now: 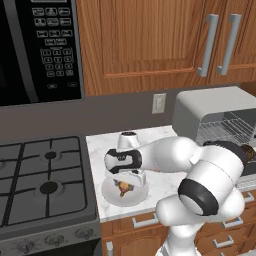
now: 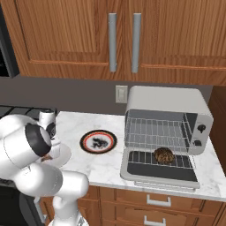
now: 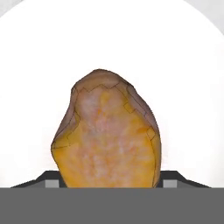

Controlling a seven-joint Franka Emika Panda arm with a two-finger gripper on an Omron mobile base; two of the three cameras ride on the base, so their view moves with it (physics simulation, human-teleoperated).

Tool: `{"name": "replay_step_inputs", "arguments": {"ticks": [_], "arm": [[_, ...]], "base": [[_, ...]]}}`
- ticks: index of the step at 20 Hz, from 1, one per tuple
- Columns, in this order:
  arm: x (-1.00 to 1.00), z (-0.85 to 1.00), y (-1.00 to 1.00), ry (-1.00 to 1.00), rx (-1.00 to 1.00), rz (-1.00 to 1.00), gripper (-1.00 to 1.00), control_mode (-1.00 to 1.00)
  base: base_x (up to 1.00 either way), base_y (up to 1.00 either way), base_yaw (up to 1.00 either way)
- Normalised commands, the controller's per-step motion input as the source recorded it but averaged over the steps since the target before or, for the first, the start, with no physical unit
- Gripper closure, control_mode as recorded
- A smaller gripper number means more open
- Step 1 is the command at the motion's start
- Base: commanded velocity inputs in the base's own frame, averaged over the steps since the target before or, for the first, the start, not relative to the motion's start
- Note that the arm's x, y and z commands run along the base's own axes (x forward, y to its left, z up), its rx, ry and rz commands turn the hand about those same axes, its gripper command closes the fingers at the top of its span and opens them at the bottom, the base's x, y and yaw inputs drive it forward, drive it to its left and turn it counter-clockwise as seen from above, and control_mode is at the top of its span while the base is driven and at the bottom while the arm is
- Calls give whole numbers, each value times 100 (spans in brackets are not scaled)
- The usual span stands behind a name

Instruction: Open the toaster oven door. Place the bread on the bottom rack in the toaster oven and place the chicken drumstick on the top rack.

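The gripper (image 1: 124,186) hangs low over a white plate (image 1: 111,194), its dark fingertips (image 3: 47,180) set either side of the chicken drumstick (image 3: 107,133), which lies on that plate right between them; whether the fingers press it I cannot tell. Well off to the gripper's right, the bread (image 2: 164,155) sits on the bottom rack (image 2: 143,159) of the toaster oven (image 2: 165,103), whose door (image 2: 159,173) lies flat open.

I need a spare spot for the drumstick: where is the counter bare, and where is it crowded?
Bare marble lies between the patterned plate and the toaster oven door, and behind that plate toward the wall. The left end is crowded: white plate, chicken drumstick and pincer.
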Motion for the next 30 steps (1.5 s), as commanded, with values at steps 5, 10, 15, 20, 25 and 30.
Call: {"name": "replay_step_inputs", "arguments": {"ticks": [5, 10, 15, 20, 25, 30], "arm": [[-5, 33, -21, 0, 3, -6, 100, -100], [-2, 45, -25, 0, 5, 0, 100, -100], [0, 39, -34, 0, 1, 0, 100, -100], [2, 29, -40, 0, 0, -8, 100, -100], [2, 22, -42, 0, 0, -18, 100, -100], [5, 10, -48, 0, -1, -22, 100, -100]], "base": [[0, 0, 0], [0, 0, 0], [0, 0, 0], [0, 0, 0], [0, 0, 0], [0, 0, 0]]}}
